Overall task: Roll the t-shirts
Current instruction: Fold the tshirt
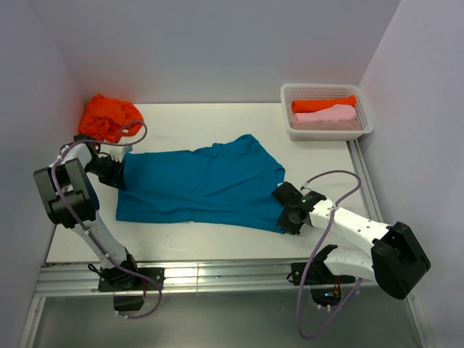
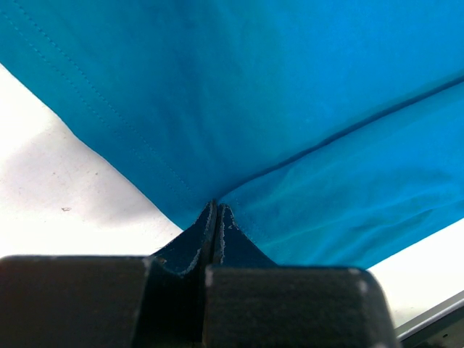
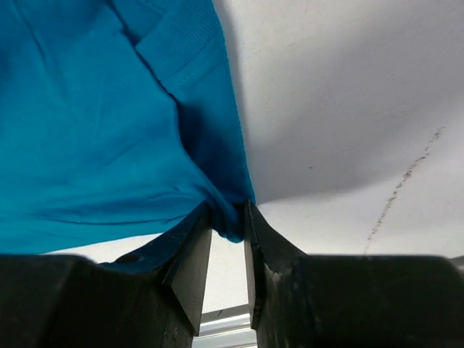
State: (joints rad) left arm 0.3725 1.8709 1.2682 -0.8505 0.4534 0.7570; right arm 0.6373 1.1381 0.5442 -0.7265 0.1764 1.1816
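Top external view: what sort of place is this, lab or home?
Probably a lab test cell: bare white walls box in a white table, the left arm and right arm are mounted on a metal rail at its near edge, and a teal t-shirt lies spread.

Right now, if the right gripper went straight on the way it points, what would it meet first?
The teal t-shirt: its edge already sits between the fingers of the right gripper. Beyond it, only more of that shirt on the table shows, though depth is unclear.

Teal tee, orange tee, white lattice basket, white tbl.
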